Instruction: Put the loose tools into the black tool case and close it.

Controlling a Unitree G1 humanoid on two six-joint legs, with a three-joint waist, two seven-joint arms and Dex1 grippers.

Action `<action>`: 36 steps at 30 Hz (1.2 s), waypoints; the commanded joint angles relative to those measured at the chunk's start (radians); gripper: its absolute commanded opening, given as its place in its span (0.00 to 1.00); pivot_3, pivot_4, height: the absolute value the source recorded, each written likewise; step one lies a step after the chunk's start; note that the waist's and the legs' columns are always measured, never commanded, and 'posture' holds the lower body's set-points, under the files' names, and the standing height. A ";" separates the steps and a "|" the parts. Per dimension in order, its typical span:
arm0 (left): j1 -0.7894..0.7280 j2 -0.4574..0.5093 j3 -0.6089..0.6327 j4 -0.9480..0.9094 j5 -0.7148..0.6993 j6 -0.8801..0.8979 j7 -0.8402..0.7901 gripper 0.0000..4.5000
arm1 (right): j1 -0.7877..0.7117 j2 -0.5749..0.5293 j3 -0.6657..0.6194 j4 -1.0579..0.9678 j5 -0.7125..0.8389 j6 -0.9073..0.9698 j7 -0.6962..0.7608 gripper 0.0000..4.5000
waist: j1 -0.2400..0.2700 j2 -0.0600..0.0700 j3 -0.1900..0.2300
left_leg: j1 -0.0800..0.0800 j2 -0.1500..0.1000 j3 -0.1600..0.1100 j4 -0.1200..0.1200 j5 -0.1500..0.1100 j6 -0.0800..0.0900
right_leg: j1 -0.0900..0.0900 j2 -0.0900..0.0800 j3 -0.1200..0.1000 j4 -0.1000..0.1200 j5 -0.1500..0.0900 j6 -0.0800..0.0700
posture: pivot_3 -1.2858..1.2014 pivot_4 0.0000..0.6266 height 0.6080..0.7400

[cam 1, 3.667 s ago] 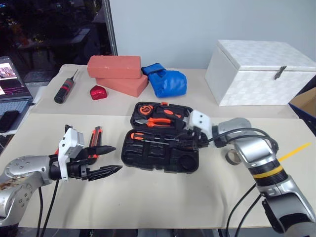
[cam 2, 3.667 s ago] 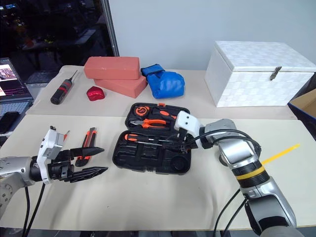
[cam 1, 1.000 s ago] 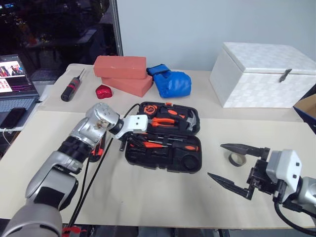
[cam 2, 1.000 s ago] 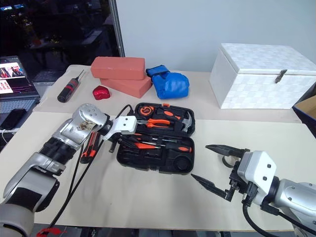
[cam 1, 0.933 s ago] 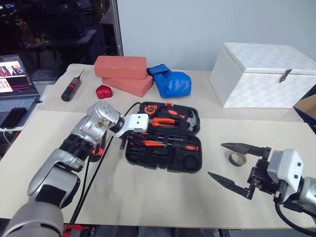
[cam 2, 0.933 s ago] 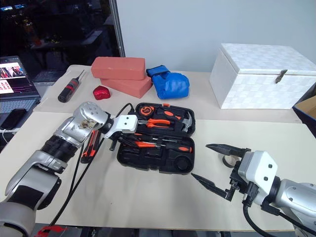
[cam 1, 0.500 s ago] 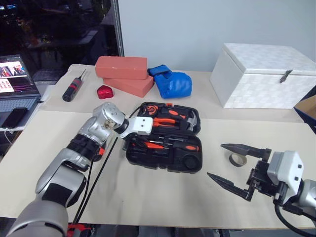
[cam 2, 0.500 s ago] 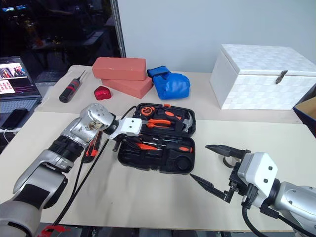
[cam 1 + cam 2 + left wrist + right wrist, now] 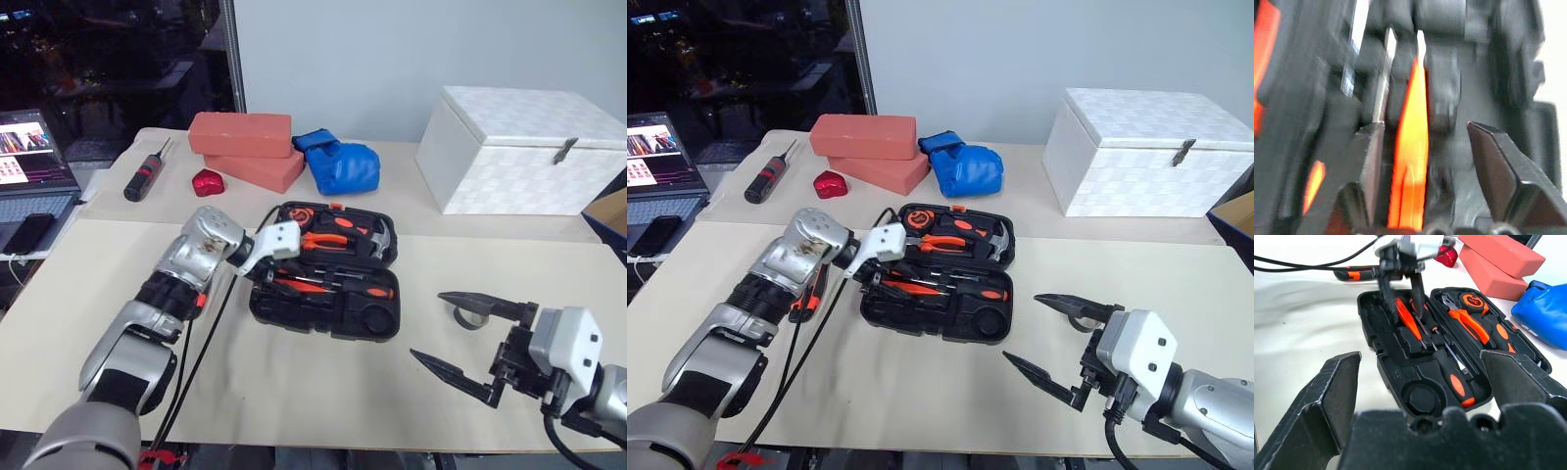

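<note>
The black tool case (image 9: 263,305) lies open at the table's middle, with pliers, a tape measure and a hammer in its lid. My left gripper (image 9: 257,278) hangs over the case's left end, its fingers (image 9: 1369,161) open on either side of an orange screwdriver (image 9: 1411,147) that lies in a slot. A second screwdriver (image 9: 367,291) rests in the base. The utility knife (image 9: 803,299) lies left of the case, partly under my left arm. My right gripper (image 9: 427,325) stands open and empty at the front right, and the tan tape roll (image 9: 468,316) lies just behind its upper finger.
A white box (image 9: 529,147) stands at the back right. Two red bricks (image 9: 240,132), a blue glove (image 9: 343,166), a small red object (image 9: 206,182) and a dark screwdriver (image 9: 142,181) lie along the back. A laptop (image 9: 29,162) and phone (image 9: 24,233) sit far left.
My left gripper's fingers have partly closed around the orange screwdriver, which now lies in the case, and the hand has come down and turned a little. The right gripper has risen, moved away from the case and opened wide.
</note>
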State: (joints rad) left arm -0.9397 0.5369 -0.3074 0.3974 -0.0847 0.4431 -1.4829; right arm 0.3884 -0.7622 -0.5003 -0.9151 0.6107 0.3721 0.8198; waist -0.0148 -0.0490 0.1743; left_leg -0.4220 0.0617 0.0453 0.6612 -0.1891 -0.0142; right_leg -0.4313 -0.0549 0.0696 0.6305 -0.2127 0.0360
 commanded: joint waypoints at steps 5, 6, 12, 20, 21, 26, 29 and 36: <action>0.160 -0.082 0.168 -0.145 -0.101 0.088 0.255 0.01 | -0.013 0.003 -0.031 -0.018 0.016 -0.016 -0.019 1.00 | 0.001 0.001 -0.001 | 0.001 0.000 0.000 0.000 0.000 0.000 | 0.001 0.000 0.000 0.000 0.000 0.001 | 0.52 0.24 1.00; 0.184 -0.090 0.164 -0.148 -0.087 0.077 0.289 0.01 | -0.016 0.001 -0.032 -0.015 0.017 -0.015 -0.020 1.00 | 0.002 0.001 -0.001 | 0.000 -0.001 -0.001 0.000 0.000 0.000 | 0.001 0.000 0.000 0.000 0.000 0.001 | 0.52 0.24 1.00; 0.289 -0.086 0.027 -0.096 0.068 0.045 0.426 0.01 | -0.027 -0.012 -0.021 -0.012 0.016 -0.005 -0.015 1.00 | 0.002 0.002 -0.002 | 0.003 -0.001 -0.002 0.000 0.000 0.000 | 0.005 0.000 0.000 -0.001 0.000 0.001 | 0.52 0.24 1.00; 0.382 -0.121 0.354 -0.492 -0.187 0.268 0.610 0.06 | -0.029 -0.015 -0.016 -0.009 0.032 -0.018 0.005 1.00 | -0.010 0.001 -0.003 | 0.010 -0.002 -0.002 0.000 0.000 0.000 | 0.008 -0.002 0.000 -0.001 0.001 -0.001 | 0.52 0.24 1.00; 0.401 -0.125 0.398 -0.542 -0.202 0.295 0.655 0.12 | -0.036 -0.016 -0.010 -0.003 0.032 -0.021 0.008 1.00 | -0.009 0.001 -0.003 | 0.008 -0.001 -0.002 0.000 0.000 0.000 | 0.008 -0.002 -0.001 -0.001 0.001 -0.001 | 0.52 0.24 1.00; 0.570 -0.134 0.552 -0.782 -0.127 0.463 0.943 0.51 | -0.099 -0.024 0.037 0.046 0.035 -0.027 0.044 1.00 | -0.016 0.002 -0.004 | 0.009 -0.002 -0.002 -0.001 0.000 0.000 | 0.008 -0.002 0.000 -0.002 0.001 0.000 | 0.52 0.24 1.00; 0.633 -0.185 0.588 -0.857 -0.093 0.546 1.093 0.73 | -0.135 -0.031 0.052 0.075 0.039 -0.028 0.066 1.00 | -0.012 0.000 -0.003 | 0.009 -0.002 -0.003 -0.001 0.000 0.000 | 0.008 -0.002 0.000 -0.003 0.001 0.001 | 0.52 0.24 1.00; 0.700 -0.273 0.550 -0.768 -0.018 0.583 1.282 0.92 | -0.220 -0.065 0.067 0.143 0.052 -0.024 0.115 1.00 | 0.001 -0.003 -0.001 | 0.008 -0.009 -0.007 -0.001 -0.005 -0.008 | 0.010 -0.005 0.000 -0.003 0.001 0.001 | 0.52 0.24 1.00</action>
State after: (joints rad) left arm -0.2488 0.2665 0.2574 -0.3919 -0.1223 1.0480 -0.2325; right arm 0.1798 -0.8143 -0.4249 -0.7698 0.6446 0.3701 0.9210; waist -0.0136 -0.0519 0.1730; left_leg -0.4143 0.0526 0.0378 0.6602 -0.1936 -0.0218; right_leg -0.4223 -0.0596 0.0698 0.6270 -0.2117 0.0368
